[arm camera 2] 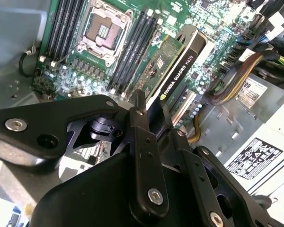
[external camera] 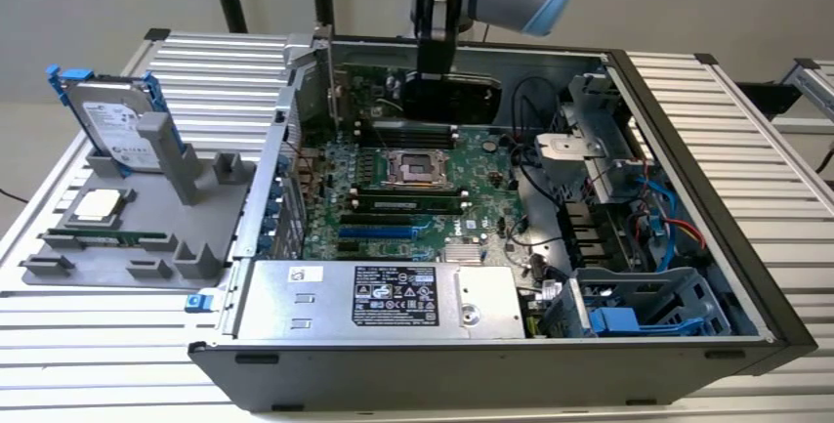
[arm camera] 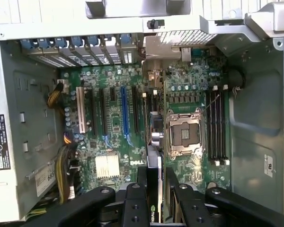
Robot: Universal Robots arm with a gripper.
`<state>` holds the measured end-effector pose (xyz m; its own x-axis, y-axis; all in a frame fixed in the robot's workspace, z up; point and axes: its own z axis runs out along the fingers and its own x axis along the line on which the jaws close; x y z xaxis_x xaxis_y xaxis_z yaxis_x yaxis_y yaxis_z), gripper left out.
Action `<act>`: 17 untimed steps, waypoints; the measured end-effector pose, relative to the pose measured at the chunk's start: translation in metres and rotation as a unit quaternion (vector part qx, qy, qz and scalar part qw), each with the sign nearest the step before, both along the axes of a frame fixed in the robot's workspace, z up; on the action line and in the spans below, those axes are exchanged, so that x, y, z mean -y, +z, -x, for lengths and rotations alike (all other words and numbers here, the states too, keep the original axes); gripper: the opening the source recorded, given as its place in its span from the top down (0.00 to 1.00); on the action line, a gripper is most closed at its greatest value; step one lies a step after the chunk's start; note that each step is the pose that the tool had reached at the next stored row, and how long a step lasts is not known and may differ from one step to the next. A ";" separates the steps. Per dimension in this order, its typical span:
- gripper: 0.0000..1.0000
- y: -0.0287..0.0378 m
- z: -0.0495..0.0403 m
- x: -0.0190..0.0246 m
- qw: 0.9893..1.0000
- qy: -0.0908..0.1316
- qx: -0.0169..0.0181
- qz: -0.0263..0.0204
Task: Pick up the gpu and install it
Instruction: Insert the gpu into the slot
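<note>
The gpu point(external camera: 450, 99) hangs upright over the motherboard point(external camera: 391, 203) inside the open computer case, near the case's far wall. My gripper point(external camera: 437, 57) comes down from above and is shut on the card's upper edge. In the second wrist view the gpu point(arm camera 2: 177, 71) shows its green board and black cooler, with the gripper point(arm camera 2: 152, 108) clamped on it. In the first wrist view the gpu point(arm camera: 154, 142) is seen edge-on between the CPU socket point(arm camera: 182, 135) and the expansion slots point(arm camera: 123, 109). Its silver bracket point(arm camera: 158, 56) is toward the case's rear slot openings, and the gripper point(arm camera: 155, 175) pinches the card.
A silver power supply point(external camera: 378, 296) fills the case's near side, with a blue drive cage point(external camera: 639, 311) and cables on the exterior view's right. Outside the case, a grey fixture point(external camera: 117, 257) holds a hard drive with blue rails point(external camera: 111, 125), a processor point(external camera: 98, 206) and a memory stick point(external camera: 104, 237).
</note>
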<state>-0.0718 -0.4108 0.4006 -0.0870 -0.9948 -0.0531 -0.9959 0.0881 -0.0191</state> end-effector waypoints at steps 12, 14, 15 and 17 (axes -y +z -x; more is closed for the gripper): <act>1.00 -0.0085 0.0000 0.0000 1.000 0.002 0.002 0.006; 1.00 -0.0090 0.0000 0.0000 1.000 0.002 0.002 0.006; 1.00 -0.0095 0.0000 0.0000 1.000 0.002 0.002 0.006; 1.00 -0.0108 0.0000 0.0000 1.000 0.002 0.002 0.006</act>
